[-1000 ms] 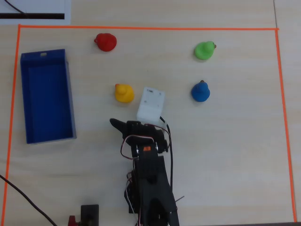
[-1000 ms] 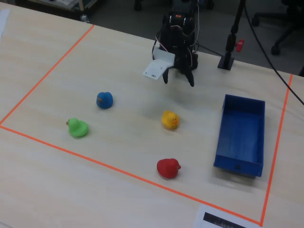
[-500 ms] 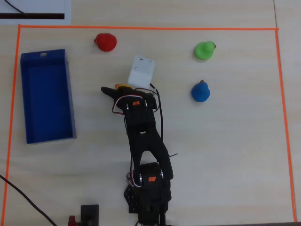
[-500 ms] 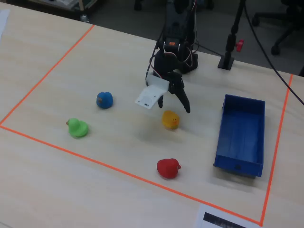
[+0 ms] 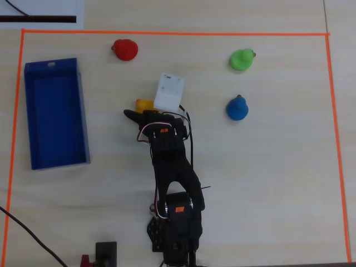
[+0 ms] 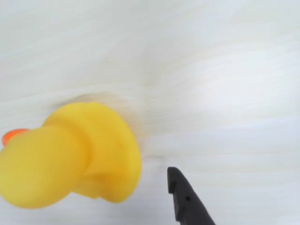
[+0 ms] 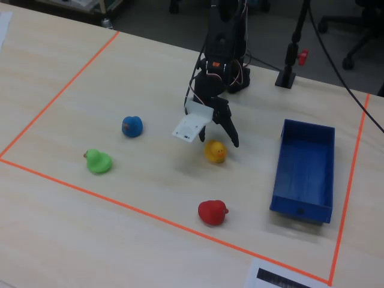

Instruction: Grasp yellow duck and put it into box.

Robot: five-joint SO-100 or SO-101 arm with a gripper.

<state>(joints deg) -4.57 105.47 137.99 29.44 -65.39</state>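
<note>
The hand [image 7: 217, 143] hangs released over the duck [image 7: 215, 151]. It should lower until both fingers flank the body, then close gently.

Small bright yellow rubber duck [image 7: 215, 151] with an orange beak, glowing against the pale wood-grain tabletop [image 7: 90, 90]; glossy red rubber duck [image 7: 212, 212] nearby; lime green rubber duck [image 7: 98, 161] and blue rubber duck [image 7: 132, 126] off to the fixed view's left; the shallow rectangular box [image 7: 305, 171] is deep blue all over; thin orange tape line [image 7: 60, 96] frames the work area; black plastic gripper [image 7: 227, 133], white camera housing [image 7: 192, 126] beside it, red and white wires on the black arm [image 5: 172, 167].
</note>
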